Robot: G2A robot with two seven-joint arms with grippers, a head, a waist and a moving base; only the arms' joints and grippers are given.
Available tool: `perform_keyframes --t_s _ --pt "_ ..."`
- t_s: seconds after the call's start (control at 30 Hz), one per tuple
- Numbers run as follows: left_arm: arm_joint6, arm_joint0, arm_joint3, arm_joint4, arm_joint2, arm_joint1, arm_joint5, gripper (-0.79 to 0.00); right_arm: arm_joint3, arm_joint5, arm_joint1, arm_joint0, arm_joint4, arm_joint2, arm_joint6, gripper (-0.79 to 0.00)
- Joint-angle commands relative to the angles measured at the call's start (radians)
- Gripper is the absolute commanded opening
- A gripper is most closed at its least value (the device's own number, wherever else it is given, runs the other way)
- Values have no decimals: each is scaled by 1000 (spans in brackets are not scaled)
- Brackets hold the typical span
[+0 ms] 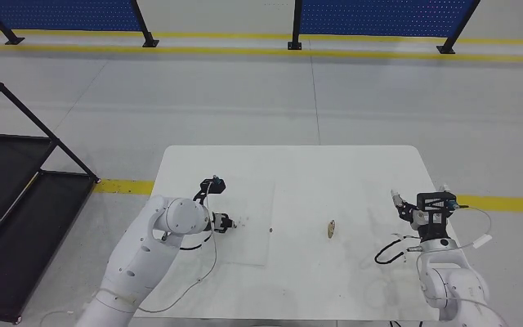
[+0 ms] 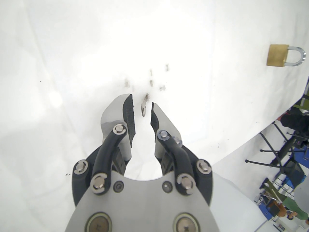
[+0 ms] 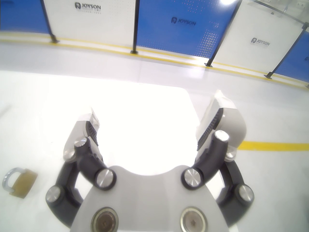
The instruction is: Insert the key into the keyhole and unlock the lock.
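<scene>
Left gripper (image 2: 142,102) sits low over the table (image 1: 343,180), jaws narrowly parted and straddling the key (image 2: 144,109). A sliver of gap shows on each side, so nothing is clamped yet. The key lies between the ribbed pads (image 2: 129,114), its holed head toward the wrist and its blade pointing away toward a cluster of dark smudges (image 2: 150,82). Judgement: the key is thin, light, rigid metal lying nearly flat, so it is likely to skate or tip on the smooth top when the pads close. The best hold is across the flat faces of the head, leaving the whole blade free for insertion. The rubber ribs should check slip, but a pinch on the edges would let it pivot. In the top view the lock (image 1: 331,228) lies at about 3 o'clock from the left gripper, well apart from it, near the table's middle. It has a brass body with a steel shackle (image 2: 296,56) that looks shut; I cannot make out the keyhole. The lock is judged small, dense and hard with smooth faces — it will slide under a pushing key unless it is held, best across the broad faces of the body. The right gripper (image 3: 157,119) is at about 3 o'clock from the lock near the table's edge, jaws spread wide and empty, raised off the surface.
</scene>
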Motion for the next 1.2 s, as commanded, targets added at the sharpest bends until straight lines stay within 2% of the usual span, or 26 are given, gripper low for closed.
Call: perform_keyframes --t_s 0.0,0.37,0.43,0.67,0.97,1.17 --pt "4 -1 2 -3 2 1 1 -613 0 0 0 0 0 0 0 0" --pt "8 -6 11 -25 13 5 -1 -696 0 0 0 0 0 0 0 0" --pt "9 -8 13 -27 14 5 -1 -782 0 0 0 0 0 0 0 0" --pt "13 -11 -9 -22 16 10 -3 -785 0 0 0 0 0 0 0 0" --pt "28 51 -142 -11 -16 23 -25 -785 0 0 0 0 0 0 0 0" --pt "86 115 -205 -79 -74 33 -112 -785 0 0 0 0 0 0 0 0"
